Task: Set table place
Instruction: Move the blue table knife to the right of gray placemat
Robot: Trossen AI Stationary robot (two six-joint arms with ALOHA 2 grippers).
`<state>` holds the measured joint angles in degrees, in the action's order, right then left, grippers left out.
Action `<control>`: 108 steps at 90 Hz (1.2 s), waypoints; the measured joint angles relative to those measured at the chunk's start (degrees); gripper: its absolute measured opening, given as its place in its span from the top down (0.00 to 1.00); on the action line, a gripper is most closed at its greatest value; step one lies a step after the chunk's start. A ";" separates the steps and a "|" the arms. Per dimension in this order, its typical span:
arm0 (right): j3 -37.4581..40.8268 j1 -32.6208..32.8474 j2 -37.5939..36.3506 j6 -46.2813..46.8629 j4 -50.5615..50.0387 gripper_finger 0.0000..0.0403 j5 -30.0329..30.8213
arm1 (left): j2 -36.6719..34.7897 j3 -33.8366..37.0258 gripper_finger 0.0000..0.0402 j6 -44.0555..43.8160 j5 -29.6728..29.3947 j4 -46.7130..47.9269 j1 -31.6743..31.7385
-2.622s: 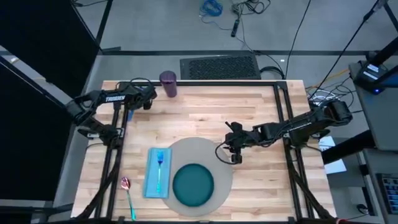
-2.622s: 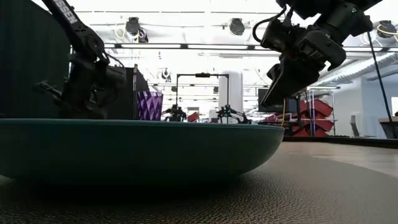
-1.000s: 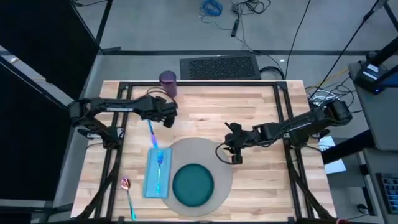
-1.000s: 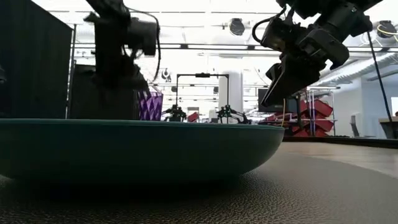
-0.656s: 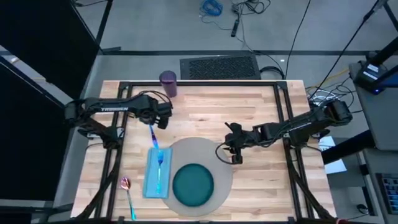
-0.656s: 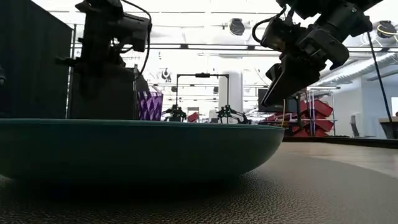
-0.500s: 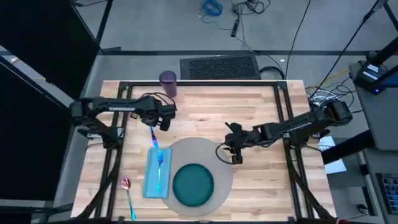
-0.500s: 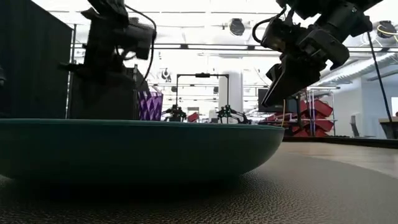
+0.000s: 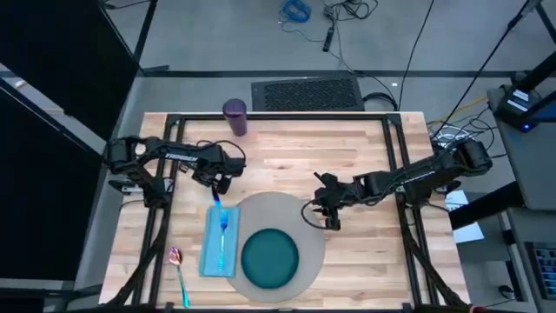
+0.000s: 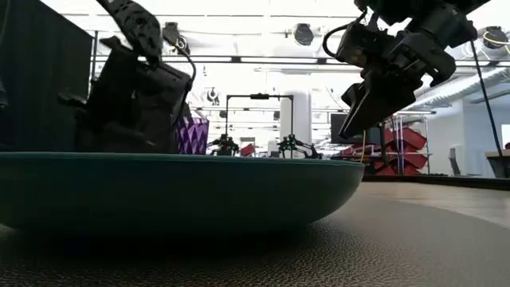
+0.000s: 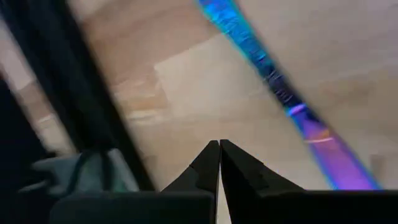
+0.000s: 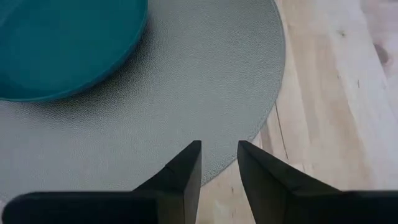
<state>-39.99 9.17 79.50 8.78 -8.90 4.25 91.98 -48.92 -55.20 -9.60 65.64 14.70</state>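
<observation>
The blue knife [image 9: 216,202] lies flat on the wooden table [image 9: 287,165], just beyond the light blue napkin [image 9: 211,252], which carries the blue fork [image 9: 222,228]. My left gripper [image 9: 219,181] is shut and sits low over the knife's far end. In the left wrist view the knife [image 11: 273,87] runs past the fingertips, with bare wood under them. A teal plate [image 9: 269,258] rests on the round grey mat [image 9: 287,213]. My right gripper [image 12: 217,149] is open above the mat's right edge.
A purple cup [image 9: 234,116] stands at the far edge of the table. A spoon with a pink bowl and green handle [image 9: 178,271] lies near the front left corner. Black frame rails [image 9: 161,226] run along both sides of the table. Bare wood spreads between the two arms.
My left gripper has moved toward the table's near edge and down, from beside the knife's far end to low over it. The knife, fork, napkin and plate lie where they were. My right arm has kept still.
</observation>
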 joint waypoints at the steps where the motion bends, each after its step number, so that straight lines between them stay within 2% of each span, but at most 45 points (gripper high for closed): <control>1: 0.00 0.00 0.00 0.00 0.00 0.76 0.00 | -0.01 0.11 1.00 0.01 0.24 -0.70 -0.07; 18: 0.00 0.00 0.00 -0.02 0.02 0.76 -0.07 | 0.67 0.71 1.00 0.11 1.24 -7.29 -0.96; 54: 0.00 0.00 -0.02 0.02 -0.04 0.76 -0.07 | 0.66 2.12 1.00 -0.47 1.26 -5.39 -0.98; 67: 0.00 0.00 -0.01 0.04 -0.25 0.76 -0.07 | 0.50 4.63 1.00 -1.53 2.66 -9.90 -1.79; 79: 0.00 0.00 -0.02 0.00 -0.22 0.76 -0.07 | 0.63 3.59 1.00 -2.87 1.86 -11.42 -2.81; 92: 0.00 -0.02 -0.02 -0.43 -0.13 0.76 -0.07 | 0.64 0.52 1.00 -2.44 2.40 -22.55 -4.29; 103: 0.00 -0.11 -0.02 -0.88 0.51 0.76 -0.05 | 0.66 -1.69 1.00 3.58 5.01 -35.38 -5.97; 108: 0.00 -0.11 0.00 -0.90 0.99 0.76 -0.04 | 0.64 -3.18 1.00 5.18 4.39 -36.23 -6.45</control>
<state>-39.99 9.06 79.50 7.88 -7.91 4.21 92.62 -52.09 -50.01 -5.21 29.40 8.25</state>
